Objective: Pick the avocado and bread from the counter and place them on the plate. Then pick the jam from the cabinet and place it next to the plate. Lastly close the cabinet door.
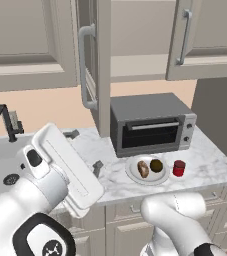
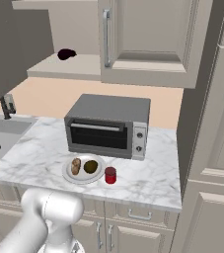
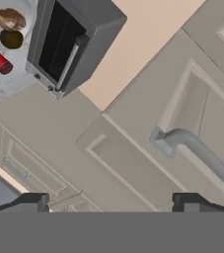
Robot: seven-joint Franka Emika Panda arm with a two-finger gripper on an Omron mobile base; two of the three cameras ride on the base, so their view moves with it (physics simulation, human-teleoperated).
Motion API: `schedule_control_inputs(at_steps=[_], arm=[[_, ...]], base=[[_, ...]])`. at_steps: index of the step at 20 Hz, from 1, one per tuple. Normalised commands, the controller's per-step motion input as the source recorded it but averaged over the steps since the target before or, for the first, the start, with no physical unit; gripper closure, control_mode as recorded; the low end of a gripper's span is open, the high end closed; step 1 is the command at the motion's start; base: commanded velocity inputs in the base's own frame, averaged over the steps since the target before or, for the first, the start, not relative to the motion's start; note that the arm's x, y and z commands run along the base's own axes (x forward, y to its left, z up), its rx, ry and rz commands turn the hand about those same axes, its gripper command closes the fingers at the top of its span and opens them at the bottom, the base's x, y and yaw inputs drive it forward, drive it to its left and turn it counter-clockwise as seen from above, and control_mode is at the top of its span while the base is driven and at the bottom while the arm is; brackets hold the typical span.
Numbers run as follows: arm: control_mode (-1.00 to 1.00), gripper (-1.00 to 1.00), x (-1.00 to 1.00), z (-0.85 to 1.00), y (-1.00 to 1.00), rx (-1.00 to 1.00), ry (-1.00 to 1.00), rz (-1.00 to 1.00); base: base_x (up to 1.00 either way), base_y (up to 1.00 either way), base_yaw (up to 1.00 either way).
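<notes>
Cabinet door stands open edge-on, open tool near its handle

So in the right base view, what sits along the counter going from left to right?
Faucet → sink → bread → avocado, both on the plate → jam. The toaster oven stands behind the plate.

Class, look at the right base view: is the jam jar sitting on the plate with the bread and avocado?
No. The jam stands on the counter just beside the plate, which holds only the bread and avocado.
</notes>
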Motion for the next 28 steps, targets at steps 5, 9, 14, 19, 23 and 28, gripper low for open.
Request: schedule_control_inputs(at_steps=[5, 9, 14, 19, 23, 28], arm=[[-1.0, -1.0, 0.43, -0.04, 0.2, -0.01, 0.01, -0.01], [-1.0, -1.0, 0.47, -0.12, 0.13, 0.0, 0.01, -0.01], [-1.0, -1.0, 0.37, -0.06, 0.06, 0.0, 0.0, -0.01], [-1.0, -1.0, 0.43, 0.0, 0.05, 0.0, 0.0, -0.02], [-1.0, -1.0, 0.45, 0.0, 0.05, 0.0, 0.0, -0.02], [-1.0, -1.0, 0.45, 0.0, 0.07, 0.0, 0.01, -0.02]], base=[[0.0, 0.0, 0.0], [0.0, 0.0, 0.0], [0.0, 0.0, 0.0], [0.0, 0.0, 0.0], [0.0, 0.0, 0.0], [0.0, 0.0, 0.0]])
